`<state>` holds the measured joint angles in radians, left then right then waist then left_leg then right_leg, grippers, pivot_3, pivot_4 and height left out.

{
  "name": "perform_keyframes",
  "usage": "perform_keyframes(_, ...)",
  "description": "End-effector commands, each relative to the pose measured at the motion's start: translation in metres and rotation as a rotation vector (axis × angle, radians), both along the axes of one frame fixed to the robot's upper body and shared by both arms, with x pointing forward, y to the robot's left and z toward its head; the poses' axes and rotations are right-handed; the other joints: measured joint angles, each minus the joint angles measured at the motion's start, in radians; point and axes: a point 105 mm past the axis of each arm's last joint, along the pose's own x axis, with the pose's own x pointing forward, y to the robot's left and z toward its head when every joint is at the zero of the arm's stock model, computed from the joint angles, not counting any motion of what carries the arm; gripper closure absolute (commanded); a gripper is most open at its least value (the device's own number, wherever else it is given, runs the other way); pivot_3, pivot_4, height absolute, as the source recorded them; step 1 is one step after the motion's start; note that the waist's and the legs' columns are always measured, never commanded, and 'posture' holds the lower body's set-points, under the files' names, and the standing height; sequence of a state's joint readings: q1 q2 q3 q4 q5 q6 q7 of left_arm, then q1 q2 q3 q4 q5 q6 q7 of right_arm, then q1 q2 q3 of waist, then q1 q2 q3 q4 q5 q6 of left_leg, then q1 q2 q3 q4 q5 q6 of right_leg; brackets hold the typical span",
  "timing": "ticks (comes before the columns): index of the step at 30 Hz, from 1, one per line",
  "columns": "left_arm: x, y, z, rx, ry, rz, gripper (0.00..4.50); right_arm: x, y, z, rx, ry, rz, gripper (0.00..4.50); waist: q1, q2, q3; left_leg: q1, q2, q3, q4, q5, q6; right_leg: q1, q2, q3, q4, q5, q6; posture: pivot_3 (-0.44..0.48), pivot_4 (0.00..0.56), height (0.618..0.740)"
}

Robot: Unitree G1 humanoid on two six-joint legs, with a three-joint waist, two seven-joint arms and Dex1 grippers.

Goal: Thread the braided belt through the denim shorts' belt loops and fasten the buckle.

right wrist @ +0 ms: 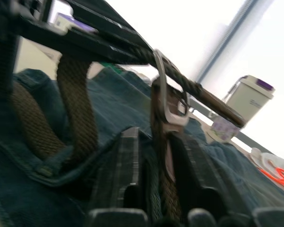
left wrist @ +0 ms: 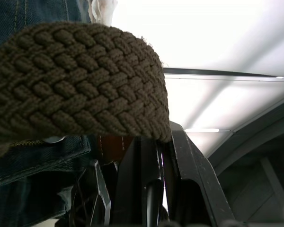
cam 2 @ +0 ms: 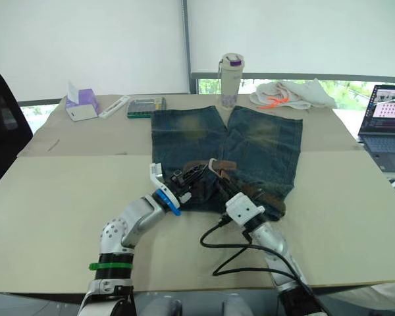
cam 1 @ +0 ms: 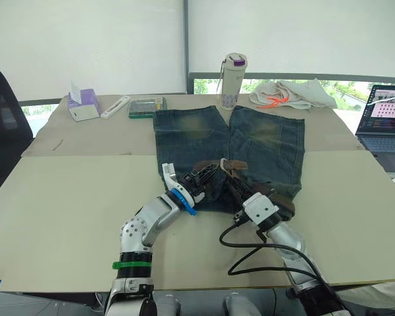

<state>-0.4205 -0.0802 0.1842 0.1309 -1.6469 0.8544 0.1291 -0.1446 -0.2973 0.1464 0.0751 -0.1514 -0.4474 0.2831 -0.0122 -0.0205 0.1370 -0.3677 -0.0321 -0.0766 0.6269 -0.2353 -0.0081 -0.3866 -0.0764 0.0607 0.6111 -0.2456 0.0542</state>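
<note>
A tan table (cam 1: 66, 197) is made of two boards that meet along a seam across its middle. At its far left stands a purple tissue box (cam 1: 83, 105) with a white tissue sticking up, and just beside it lies a white remote (cam 1: 114, 106), set at a slant. Near that sits a flat green case (cam 1: 147, 106). A tall pale bottle (cam 1: 233, 80) with a purple cap stands at the far edge, and to its right lies a crumpled white cloth (cam 1: 296, 93) with an orange cord (cam 1: 274, 101) on it. At the right edge an open laptop (cam 1: 386, 125) shows a lit screen. A dark chair (cam 1: 3, 125) stands at the left
</note>
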Motion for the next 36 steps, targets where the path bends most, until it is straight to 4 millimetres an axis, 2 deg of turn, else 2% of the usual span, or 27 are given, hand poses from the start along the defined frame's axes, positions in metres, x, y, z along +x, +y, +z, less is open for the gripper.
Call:
perform_keyframes(1,0.001,-0.003,0.002,-0.011,-0.009,-0.007,4.50,-0.008,0.000,0.021,0.169,0.047,0.083,1.90,0.001,0.000,0.000,0.000,0.000,0.000,0.000,0.000,0.000,0.000,0.000,0.000,0.000,0.000,0.000,0.000,0.150,0.740)
perform_keyframes(3,0.003,-0.001,0.000,-0.021,0.001,0.001,4.50,-0.010,-0.001,0.023,0.231,0.100,0.109,1.36,0.001,0.000,0.000,0.000,0.000,-0.001,0.000,0.000,0.000,0.001,0.000,0.000,0.000,0.000,0.000,0.000,0.150,0.740)
perform_keyframes(4,0.003,-0.001,-0.002,-0.016,0.006,0.000,4.50,-0.010,-0.003,0.024,0.318,0.156,0.115,0.95,0.002,0.000,0.000,0.000,0.000,-0.002,0.000,0.000,0.000,0.001,0.000,0.000,0.000,0.000,0.000,0.000,0.150,0.740)
perform_keyframes(6,0.003,-0.002,-0.004,-0.010,0.009,-0.002,4.50,-0.011,-0.003,0.024,0.463,0.267,0.147,0.95,0.002,0.000,0.000,0.000,0.000,-0.002,0.000,0.000,0.000,0.001,0.000,0.000,0.000,0.000,0.000,0.000,0.150,0.740)
perform_keyframes(9,0.003,-0.002,-0.004,-0.005,0.003,-0.002,4.50,-0.010,-0.005,0.027,0.773,0.476,0.193,0.95,0.002,0.000,0.000,0.000,0.000,-0.004,0.000,0.000,0.000,0.001,-0.001,0.000,0.000,0.000,0.000,0.000,0.150,0.740)
perform_keyframes(14,0.003,-0.003,-0.006,0.005,-0.001,-0.006,4.50,-0.004,-0.008,0.040,1.145,0.680,0.262,0.95,0.002,0.000,0.000,0.000,0.000,-0.006,0.000,0.000,0.000,0.000,-0.001,0.000,0.000,0.000,0.000,0.000,0.150,0.740)
perform_keyframes(16,0.003,-0.004,-0.007,0.022,-0.009,-0.014,4.50,-0.001,-0.007,0.046,1.220,0.729,0.283,0.95,0.002,0.001,0.000,0.000,0.000,-0.006,0.000,0.000,0.000,0.000,-0.001,0.000,0.000,0.000,0.000,0.000,0.150,0.740)
perform_keyframes(21,-0.001,-0.010,-0.008,0.055,-0.031,-0.048,4.50,0.006,-0.009,0.044,1.286,0.803,0.241,0.95,0.004,0.001,-0.001,-0.001,0.000,-0.004,0.000,0.000,0.000,0.000,-0.001,-0.001,0.000,0.000,0.000,0.000,0.150,0.740)
perform_keyframes(24,-0.001,-0.009,-0.008,0.056,-0.031,-0.048,4.50,0.008,-0.010,0.043,1.282,0.807,0.221,1.69,0.004,0.001,-0.001,-0.001,0.000,-0.003,0.000,0.000,0.001,0.000,-0.001,-0.001,0.000,0.000,0.000,0.000,0.150,0.740)
perform_keyframes(32,-0.001,-0.009,-0.007,0.062,-0.043,-0.053,4.50,0.009,-0.011,0.041,1.293,0.809,0.191,4.47,0.003,0.001,-0.001,-0.001,0.000,-0.002,0.000,0.000,0.001,0.000,-0.001,-0.001,0.000,0.000,0.000,0.000,0.150,0.740)
perform_keyframes(36,0.000,-0.007,-0.009,0.087,-0.043,-0.044,3.16,0.009,-0.014,0.038,1.263,0.811,0.165,4.50,0.003,0.001,-0.001,-0.001,0.000,-0.002,0.000,0.000,0.001,0.000,-0.001,-0.001,0.000,0.000,0.000,0.000,0.150,0.740)
